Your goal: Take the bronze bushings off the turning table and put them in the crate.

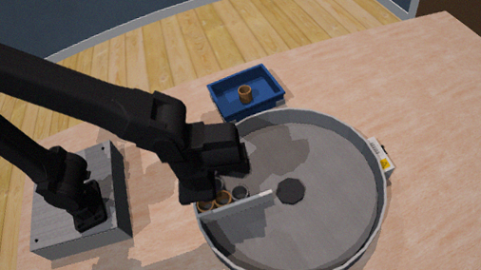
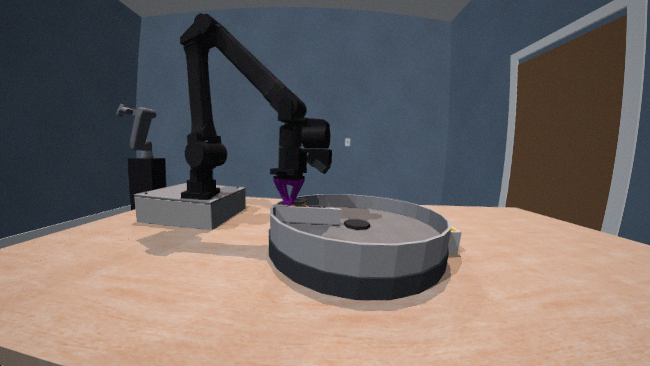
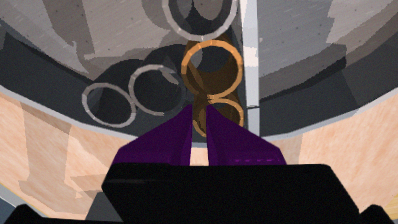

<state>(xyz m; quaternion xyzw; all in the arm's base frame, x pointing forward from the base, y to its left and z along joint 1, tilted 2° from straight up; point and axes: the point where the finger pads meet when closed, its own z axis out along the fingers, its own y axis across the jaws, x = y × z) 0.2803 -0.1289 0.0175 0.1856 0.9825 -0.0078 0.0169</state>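
Step in hand: you are likely going for a second bronze; one bronze bushing (image 1: pixel 246 96) sits in the crate (image 1: pixel 256 110).
Bronze pair: on the turning table (image 1: pixel 342 221) (image 2: pixel 360 260) (image 3: pixel 300 40), beside the divider (image 1: pixel 238 205) (image 2: pixel 310 216) (image 3: pixel 251 75).
Gripper (image 2: pixel 289 204) (image 3: pixel 199 111): fingers nearly together, holding nothing.
Next move: spread them, straddle one bronze, spare the steel.
Yellow label (image 1: pixel 385 163) (image 2: pixel 453 230): print unreadable.

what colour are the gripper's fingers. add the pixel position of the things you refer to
Purple; the wrist view shows the fingers (image 2: pixel 295 189) best.
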